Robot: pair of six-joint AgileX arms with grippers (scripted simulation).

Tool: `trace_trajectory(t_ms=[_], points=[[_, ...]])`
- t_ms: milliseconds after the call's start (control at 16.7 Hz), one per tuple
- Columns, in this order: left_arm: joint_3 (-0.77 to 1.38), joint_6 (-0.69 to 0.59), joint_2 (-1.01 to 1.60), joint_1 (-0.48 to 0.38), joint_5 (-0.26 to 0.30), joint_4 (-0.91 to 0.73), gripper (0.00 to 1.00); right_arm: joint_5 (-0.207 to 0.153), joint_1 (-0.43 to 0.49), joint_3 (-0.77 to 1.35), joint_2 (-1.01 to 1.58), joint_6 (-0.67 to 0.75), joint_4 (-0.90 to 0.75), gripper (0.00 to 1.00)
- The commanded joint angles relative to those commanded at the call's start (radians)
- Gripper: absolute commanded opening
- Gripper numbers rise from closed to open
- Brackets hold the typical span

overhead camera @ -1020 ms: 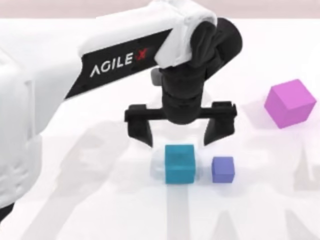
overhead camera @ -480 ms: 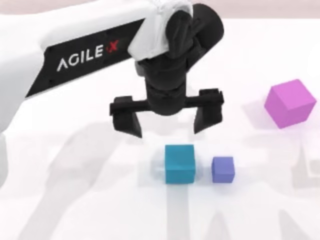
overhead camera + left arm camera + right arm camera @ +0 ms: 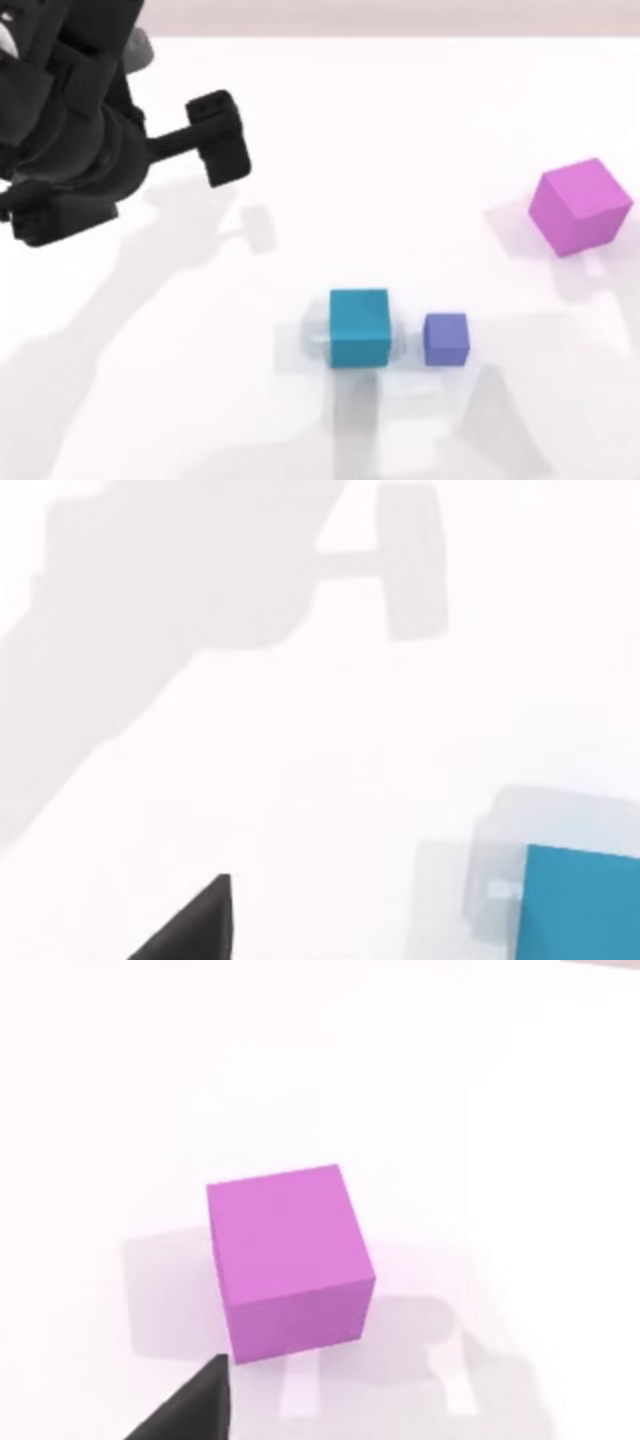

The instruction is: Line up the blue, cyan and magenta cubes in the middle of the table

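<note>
The cyan cube (image 3: 359,327) rests on the white table (image 3: 200,400) near the middle, with the smaller blue cube (image 3: 445,339) just to its right, a narrow gap between them. The magenta cube (image 3: 580,206) sits apart at the right. My left gripper (image 3: 130,205) hangs open and empty at the upper left, far from the cubes. The left wrist view shows one of its fingertips (image 3: 200,925) and the cyan cube (image 3: 585,905) off to the side. The right arm is out of the top view. Its wrist view shows one fingertip (image 3: 200,1405) close to the magenta cube (image 3: 285,1260), not gripping it.
A pale pinkish band (image 3: 400,18) runs along the table's far edge. Arm shadows lie across the surface around the cubes.
My left arm has pulled away from above the cyan cube, up and to the left, with its gripper open throughout. The three cubes have not moved.
</note>
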Motion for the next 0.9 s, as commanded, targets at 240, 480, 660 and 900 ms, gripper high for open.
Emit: trace_trajectory(t_ms=[240,480,660,900], points=[[-0.395,0.148,-0.449,0.168,0.000,0.229,1.00,0.001,0.025,0.392,0.482,-0.038,-0.263,1.00],[-0.753,0.326,-0.847,0.308,0.004,0.451,1.00,0.001,0.048,0.737,0.891,-0.073,-0.505,1.00],[-0.956,0.460,-1.079,0.388,0.012,0.604,1.00,0.001,0.063,0.965,1.140,-0.096,-0.652,1.00],[-1.132,0.604,-1.307,0.459,0.023,0.765,1.00,0.002,0.077,1.198,1.383,-0.118,-0.787,1.00]])
